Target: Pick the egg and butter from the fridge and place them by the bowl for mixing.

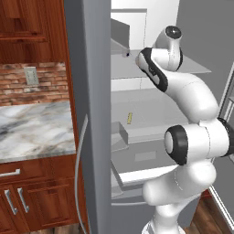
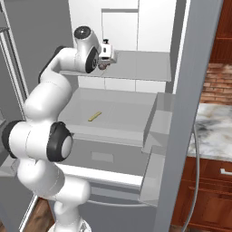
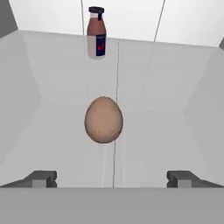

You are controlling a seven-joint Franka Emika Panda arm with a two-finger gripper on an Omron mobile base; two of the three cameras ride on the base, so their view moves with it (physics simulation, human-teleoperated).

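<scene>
tan and smooth, the egg (image 3: 103,120) sits mid-frame in the hand view on a fridge (image 1: 93,91) shelf, beyond the wide-open pincer (image 3: 112,179) tips. a clumsy closing could roll it toward the bottle (image 3: 96,32) above. the butter (image 2: 94,116) lies on the lower shelf; the bowl is unseen.
</scene>
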